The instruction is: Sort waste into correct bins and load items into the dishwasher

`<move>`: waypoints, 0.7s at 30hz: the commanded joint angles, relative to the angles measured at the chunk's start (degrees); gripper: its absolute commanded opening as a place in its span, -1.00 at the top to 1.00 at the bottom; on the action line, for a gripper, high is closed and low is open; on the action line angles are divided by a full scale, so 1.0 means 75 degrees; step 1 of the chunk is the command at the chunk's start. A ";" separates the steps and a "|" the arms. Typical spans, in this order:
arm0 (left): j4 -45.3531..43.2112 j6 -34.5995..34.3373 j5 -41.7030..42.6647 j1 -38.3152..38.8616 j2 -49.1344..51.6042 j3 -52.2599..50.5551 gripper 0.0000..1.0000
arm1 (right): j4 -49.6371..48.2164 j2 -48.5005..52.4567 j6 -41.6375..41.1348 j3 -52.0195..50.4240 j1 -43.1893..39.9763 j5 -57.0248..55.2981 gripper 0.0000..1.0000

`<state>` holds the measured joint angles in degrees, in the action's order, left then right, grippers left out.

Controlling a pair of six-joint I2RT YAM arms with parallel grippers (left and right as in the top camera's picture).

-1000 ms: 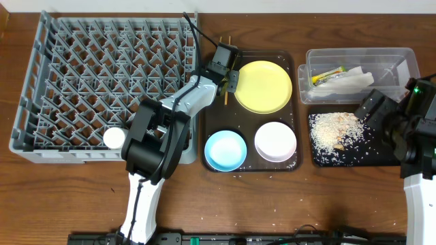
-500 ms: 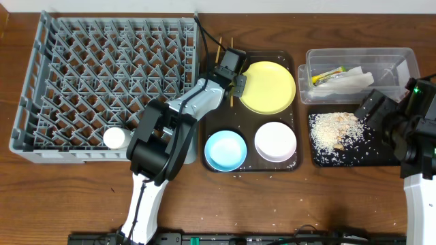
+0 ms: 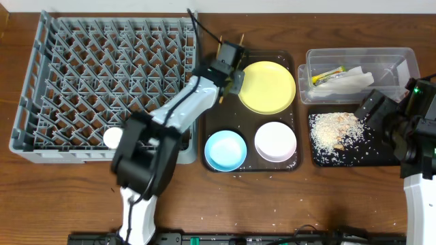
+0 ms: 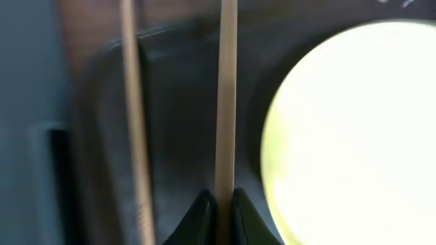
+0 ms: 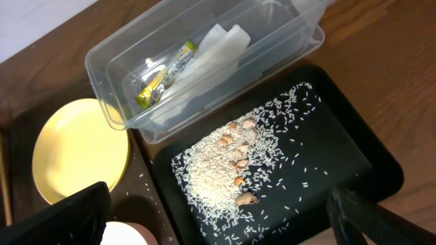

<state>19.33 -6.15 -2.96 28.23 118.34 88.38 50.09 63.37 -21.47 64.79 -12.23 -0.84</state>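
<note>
My left gripper [image 3: 227,62] is shut on one wooden chopstick [image 4: 226,102] at the far left of the brown tray, next to the yellow plate [image 3: 267,86]. The second chopstick [image 4: 133,109] lies just left of it. The light blue bowl [image 3: 225,150] and white bowl [image 3: 275,141] sit on the tray's near half. A small white cup [image 3: 114,138] is in the grey dish rack [image 3: 102,75]. My right gripper [image 5: 225,221] is open and empty above the black tray [image 3: 371,155], which holds rice crumbs [image 5: 225,170]. The clear tub [image 3: 354,52] holds the wrapper [image 5: 163,75] and the napkin [image 5: 204,58].
The brown serving tray [image 3: 211,119] lies between the rack and the two bins. Loose rice grains are scattered on the black tray. The left arm [image 3: 146,160] reaches across the rack's near right corner.
My left gripper has closed on the chopstick and risen a little. The right arm has not moved.
</note>
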 commanded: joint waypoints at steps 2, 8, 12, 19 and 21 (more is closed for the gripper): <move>0.0737 -0.0015 -0.0061 -0.0134 -0.1049 0.0015 0.81 | 0.0012 0.0015 -0.0050 0.0029 -0.0017 -0.0029 -0.98; 0.2498 -0.0306 -0.0385 -0.0755 -0.1644 0.0015 0.83 | 0.0012 0.0015 -0.0050 0.0029 -0.0017 -0.0029 -0.98; 0.3220 -0.0597 -0.0382 -0.1218 -0.1676 0.0009 0.83 | 0.0012 0.0015 -0.0050 0.0029 -0.0017 -0.0029 -0.99; 0.3413 -0.0618 -0.0382 -0.1719 -0.1652 0.0009 0.82 | 0.0012 0.0015 -0.0050 0.0029 -0.0017 -0.0029 -0.99; 0.3418 -0.0624 -0.0373 -0.1749 -0.1565 -0.0003 0.82 | 0.0012 0.0015 -0.0050 0.0029 -0.0017 -0.0029 -0.99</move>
<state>44.86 -10.07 -5.08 15.77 106.98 88.49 50.09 63.37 -21.47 64.79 -12.23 -0.86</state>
